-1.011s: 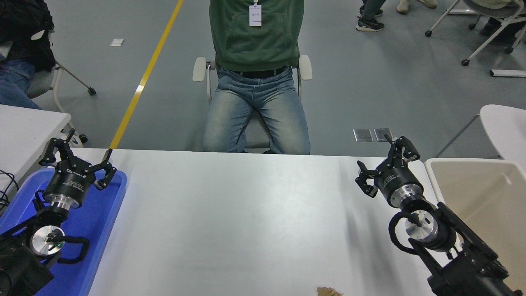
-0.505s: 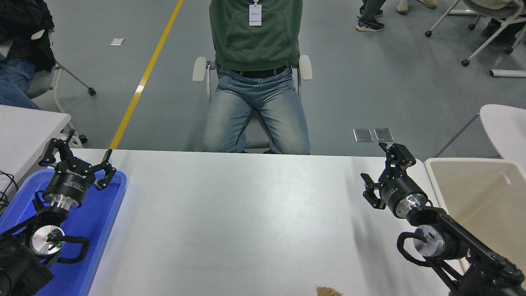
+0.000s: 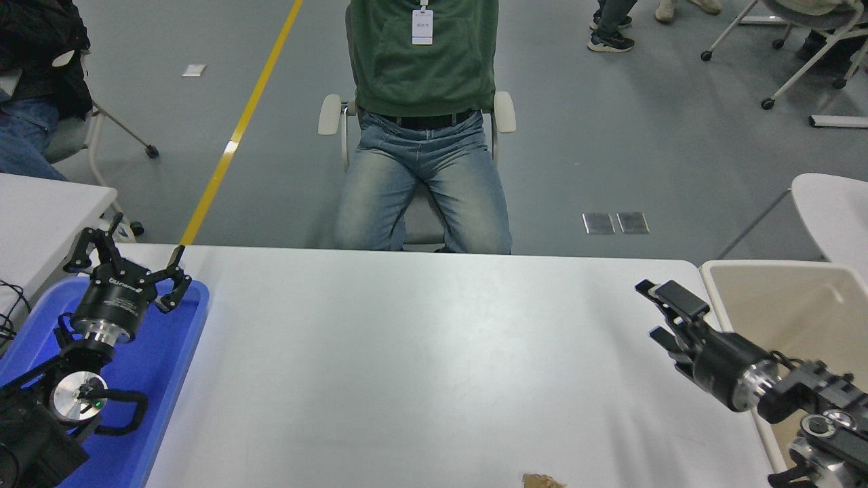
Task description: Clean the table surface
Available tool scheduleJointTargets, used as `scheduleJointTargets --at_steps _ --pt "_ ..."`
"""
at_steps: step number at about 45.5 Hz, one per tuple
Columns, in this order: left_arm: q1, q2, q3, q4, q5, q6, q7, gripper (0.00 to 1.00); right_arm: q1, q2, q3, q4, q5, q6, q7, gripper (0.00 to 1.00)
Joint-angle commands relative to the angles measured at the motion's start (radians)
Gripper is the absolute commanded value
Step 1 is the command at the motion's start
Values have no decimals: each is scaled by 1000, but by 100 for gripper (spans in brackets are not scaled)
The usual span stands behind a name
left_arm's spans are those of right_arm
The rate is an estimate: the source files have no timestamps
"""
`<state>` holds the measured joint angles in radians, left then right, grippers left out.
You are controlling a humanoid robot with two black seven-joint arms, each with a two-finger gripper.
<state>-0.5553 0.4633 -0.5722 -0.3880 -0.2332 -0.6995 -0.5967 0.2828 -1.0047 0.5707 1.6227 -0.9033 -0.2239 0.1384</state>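
Matte white table surface across the frame's middle, a black gripper at each side.

The smooth rounded-corner tabletop carries a small brown crumpled scrap at its bottom edge. At lower left, a glossy blue plastic tray lies under the parked left gripper, its fingers spread apart; white lettering on its body is too small to read. At lower right, the right gripper hangs with fingers apart, holding nothing, beside a beige rectangular bin. A seated person at top centre wears a green sweatshirt, jeans and a white badge.
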Motion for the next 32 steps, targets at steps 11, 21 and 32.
scheduleJointTargets --at_steps 11,21,32 --pt "0 0 0 0 0 0 0 100 -7 -282 -116 123 -314 178 4 99" --pt "0 0 0 0 0 0 0 100 -7 -258 -253 123 -585 186 75 99" --pt "0 0 0 0 0 0 0 100 -19 -169 -328 123 -625 186 109 99"
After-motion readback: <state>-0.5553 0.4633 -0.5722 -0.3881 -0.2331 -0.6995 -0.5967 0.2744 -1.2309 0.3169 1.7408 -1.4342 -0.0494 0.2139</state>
